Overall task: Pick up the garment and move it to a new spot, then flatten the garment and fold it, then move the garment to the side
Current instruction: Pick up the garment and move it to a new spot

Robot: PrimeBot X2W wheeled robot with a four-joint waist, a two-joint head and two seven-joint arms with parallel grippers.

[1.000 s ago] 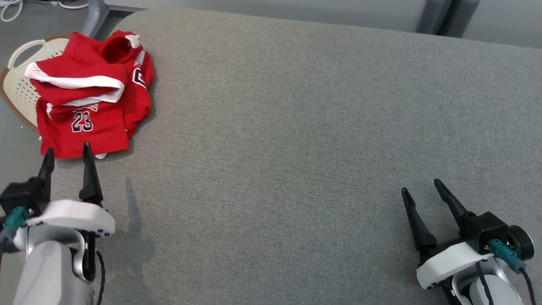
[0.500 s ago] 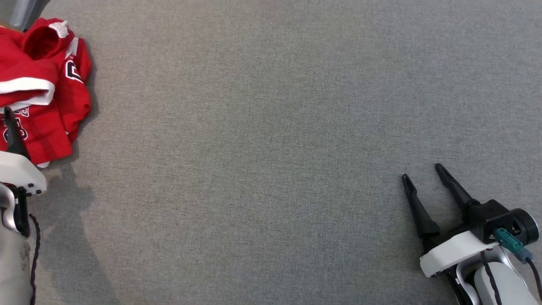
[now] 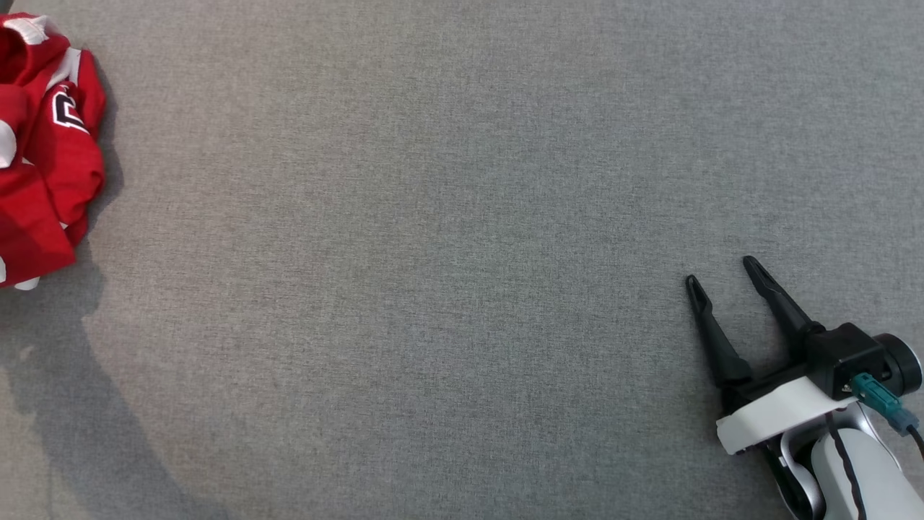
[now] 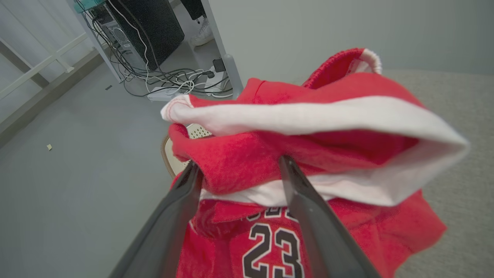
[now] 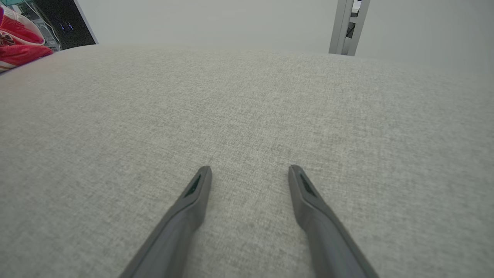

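The garment is a crumpled red jersey with white trim and the number 23, lying at the left edge of the grey table. In the left wrist view my left gripper is open, its two fingers straddling a raised red fold of the garment just under a white band. My right gripper rests open over bare cloth at the lower right, far from the garment. The right wrist view shows my right gripper with nothing between its fingers, and the garment small at the top left.
A cream perforated basket sits partly under the garment at the table's left end. On the floor beyond are a black computer tower, tangled cables and a grey table leg. A metal post stands behind the table.
The head camera has turned, so the garment now sits at the picture's left edge. My left gripper reached from the garment's near edge onto it. The right gripper has moved a little and come lower.
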